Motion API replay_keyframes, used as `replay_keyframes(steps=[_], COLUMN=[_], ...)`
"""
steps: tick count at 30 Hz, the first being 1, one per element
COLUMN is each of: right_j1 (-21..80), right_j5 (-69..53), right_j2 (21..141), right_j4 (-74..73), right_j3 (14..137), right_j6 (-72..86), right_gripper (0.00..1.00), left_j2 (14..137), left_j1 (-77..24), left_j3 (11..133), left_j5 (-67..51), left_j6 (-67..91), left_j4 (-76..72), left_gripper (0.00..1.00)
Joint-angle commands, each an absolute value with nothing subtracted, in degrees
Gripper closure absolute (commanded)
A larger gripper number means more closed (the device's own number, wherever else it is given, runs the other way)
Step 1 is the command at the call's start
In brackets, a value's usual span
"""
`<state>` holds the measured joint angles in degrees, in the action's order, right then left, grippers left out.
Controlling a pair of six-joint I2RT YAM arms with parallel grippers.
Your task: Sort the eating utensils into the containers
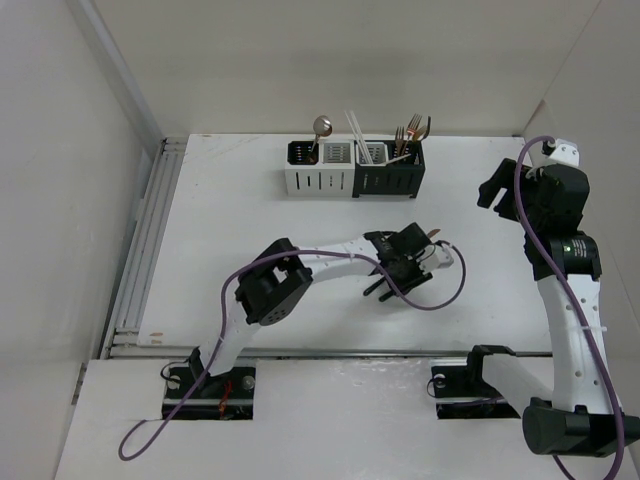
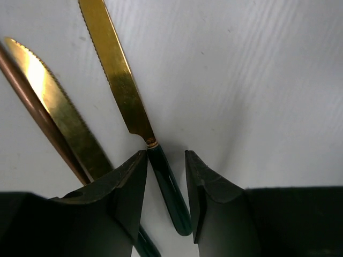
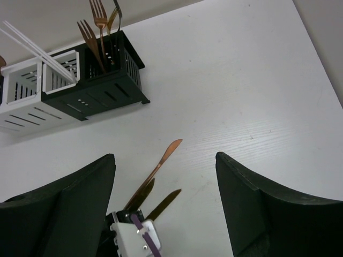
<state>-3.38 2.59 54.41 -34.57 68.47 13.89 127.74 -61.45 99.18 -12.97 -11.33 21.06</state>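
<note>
white tabletop (image 2: 257,80), left end effector (image 2: 165,155) narrowly open astride the dark handle of the gold knife (image 2: 120,80); second knife (image 2: 59,115) lies so close one finger may drag it along.

The containers (image 1: 355,168) stand at the back of the bench (image 1: 220,250). Three knives (image 2: 115,75) lie side by side in front of them.

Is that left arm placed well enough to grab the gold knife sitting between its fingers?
Likely yes: the left gripper is open, its fingers either side of the dark handle of the gold knife, nothing between. A second gold knife lies close alongside.
</note>
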Motion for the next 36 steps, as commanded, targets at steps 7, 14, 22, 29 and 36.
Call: replay_keyframes(steps=[7,14,22,29,36], right_j1=[-3.69,-3.69,-3.69,-3.69,-3.69], right_j5=[4.39,4.39,4.92,7.03,8.78], right_j2=[54.58,54.58,54.58,54.05,53.53], right_j4=[-34.72,-34.72,-34.19,-34.72,-34.72], right_j3=[69.52,70.05,70.05,69.52,70.22], right_j6=[13.62,13.10,13.10,13.10,13.10], right_gripper=[0.20,0.20,0.20,0.20,0.20], left_j2=[127.25,125.34,129.46,132.80,125.79], left_j1=[-63.19,-63.19,-63.19,-63.19,-63.19], left_j3=[96.50,93.52,98.16,100.90,99.24], left_j5=[-10.20,-4.84,-7.29,-7.29,-4.40], left_j6=[-15.47,-14.94,-13.80,-13.27,-12.74], left_j4=[26.96,29.36,30.41,29.27,25.14], left_gripper=[0.65,0.56,0.68,1.00,1.00])
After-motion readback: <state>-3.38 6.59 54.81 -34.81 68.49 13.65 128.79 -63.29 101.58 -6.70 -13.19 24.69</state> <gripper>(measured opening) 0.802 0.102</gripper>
